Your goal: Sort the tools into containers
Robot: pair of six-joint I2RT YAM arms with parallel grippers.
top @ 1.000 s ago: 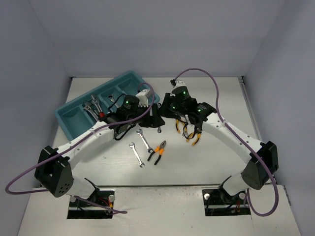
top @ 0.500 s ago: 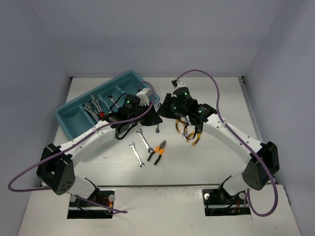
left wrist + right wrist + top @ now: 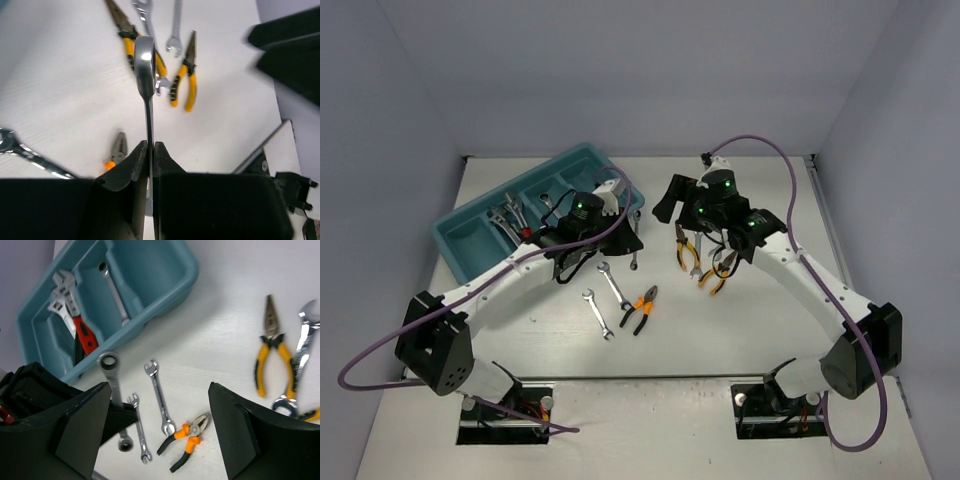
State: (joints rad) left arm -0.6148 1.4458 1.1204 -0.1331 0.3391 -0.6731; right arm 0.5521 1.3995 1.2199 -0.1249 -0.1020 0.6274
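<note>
left gripper (image 3: 150, 150) clamped on the shank of a silver ratchet wrench (image 3: 144, 65), held above the white table (image 3: 740, 330) beside the teal tray (image 3: 170, 265). likely next: a lift over the rim into the wrench compartment. right gripper (image 3: 159, 386) spread wide, empty, orange pliers (image 3: 186, 437) in view between its fingers. pale walls (image 3: 620, 70) around.

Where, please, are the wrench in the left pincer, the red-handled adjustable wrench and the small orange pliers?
wrench (image 3: 144, 52), left wrist view, on its shiny head.
red-handled adjustable wrench (image 3: 85, 336), right wrist view, on its red handle.
small orange pliers (image 3: 184, 431), right wrist view, on an orange grip.
</note>
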